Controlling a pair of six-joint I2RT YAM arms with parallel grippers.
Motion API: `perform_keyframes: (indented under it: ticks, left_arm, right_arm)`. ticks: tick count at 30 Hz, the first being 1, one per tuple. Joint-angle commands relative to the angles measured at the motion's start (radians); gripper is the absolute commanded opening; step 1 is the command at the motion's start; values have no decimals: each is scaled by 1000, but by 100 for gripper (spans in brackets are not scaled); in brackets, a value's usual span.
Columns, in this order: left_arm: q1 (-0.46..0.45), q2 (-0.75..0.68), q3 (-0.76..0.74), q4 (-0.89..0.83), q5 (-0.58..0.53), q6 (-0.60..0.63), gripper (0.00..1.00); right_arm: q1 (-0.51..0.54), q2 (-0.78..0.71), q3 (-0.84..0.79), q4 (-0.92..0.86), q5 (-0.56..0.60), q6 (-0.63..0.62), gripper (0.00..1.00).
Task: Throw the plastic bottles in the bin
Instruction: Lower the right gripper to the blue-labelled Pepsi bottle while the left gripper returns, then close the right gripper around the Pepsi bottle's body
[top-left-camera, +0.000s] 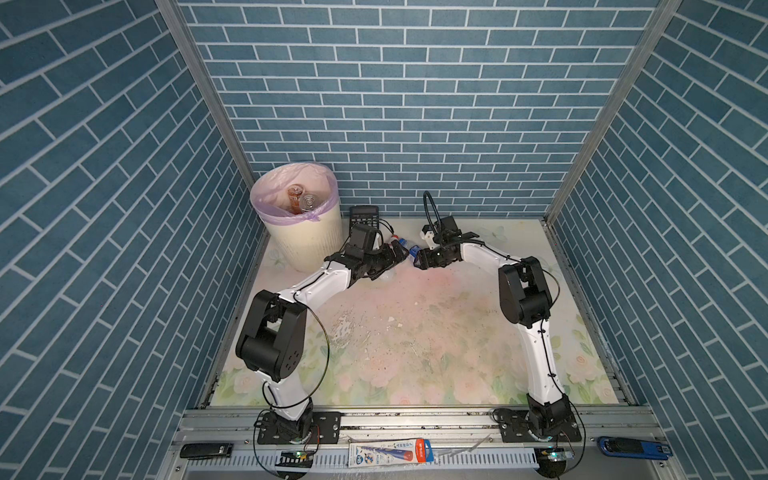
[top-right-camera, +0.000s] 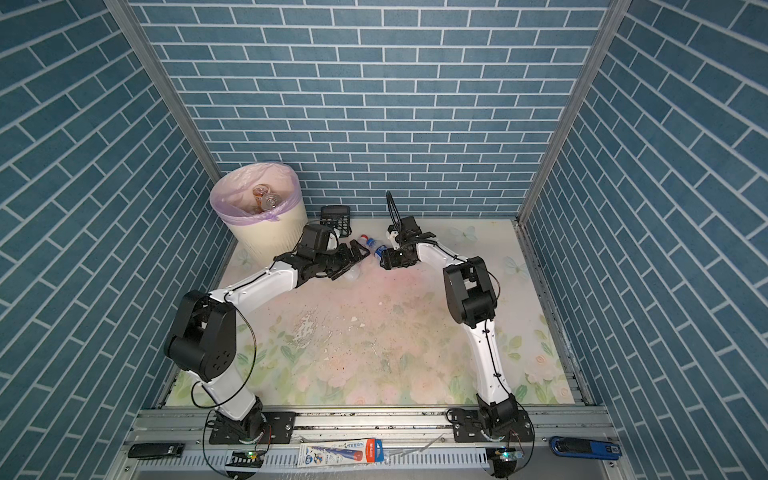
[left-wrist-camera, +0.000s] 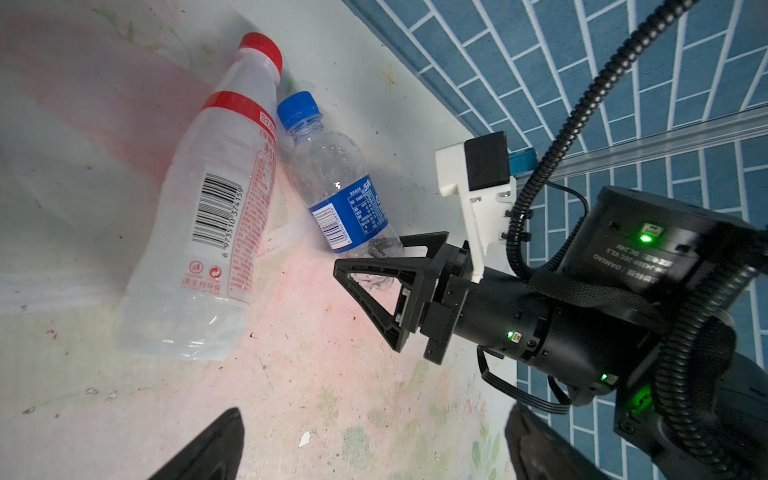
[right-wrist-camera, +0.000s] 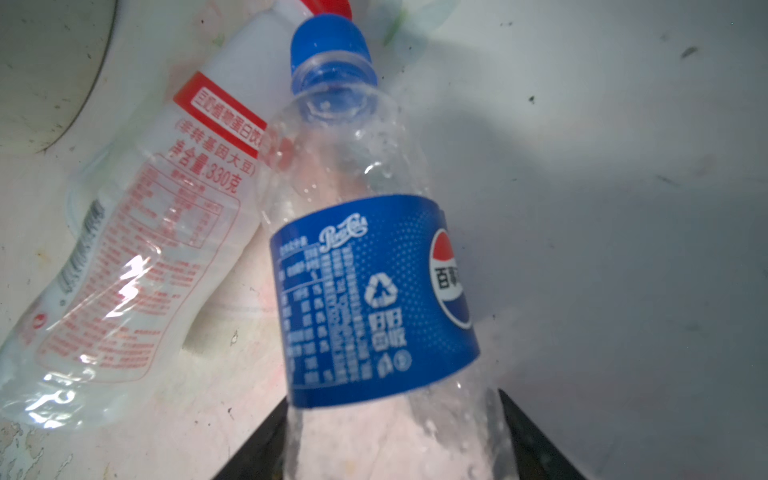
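Note:
Two plastic bottles lie side by side on the floral table, near the back wall. The blue-capped, blue-labelled bottle (right-wrist-camera: 370, 299) (left-wrist-camera: 345, 195) (top-right-camera: 379, 250) has its base between the jaws of my right gripper (right-wrist-camera: 395, 440) (left-wrist-camera: 376, 259) (top-left-camera: 417, 262), which is closing on it. The larger clear bottle with a red cap and red print (left-wrist-camera: 216, 216) (right-wrist-camera: 137, 257) (top-right-camera: 364, 238) leans against it. My left gripper (left-wrist-camera: 374, 436) (top-left-camera: 397, 254) hangs open over this larger bottle with nothing between its fingers. The bin (top-left-camera: 299, 245) (top-right-camera: 266, 235) stands at the back left. An amber bottle (top-left-camera: 294, 197) and a clear one (top-left-camera: 308, 202) are inside it.
A black calculator (top-left-camera: 363, 216) (top-right-camera: 336, 216) leans at the back wall between the bin and the left arm. Blue brick walls close in the back and both sides. On the front rail lie a pen package (top-left-camera: 390, 455), a black object (top-left-camera: 205, 450) and a blue one (top-left-camera: 633, 448).

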Motion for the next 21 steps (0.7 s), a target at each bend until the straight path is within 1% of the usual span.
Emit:
perform_keyframes:
  ticks: [1, 5, 11, 21]
  left_arm:
    - [7, -41, -34, 12, 16, -3, 99]
    - [8, -84, -81, 23, 1, -8, 99]
    - [8, -143, -165, 53, -22, -21, 99]
    - [-4, -136, -176, 91, -14, -59, 99]
  right_arm:
    - [5, 24, 50, -51, 36, -30, 66]
    - [6, 20, 31, -60, 44, -28, 59]
    - [6, -50, -71, -19, 44, -6, 49]
    - [15, -226, -270, 41, 54, 27, 42]
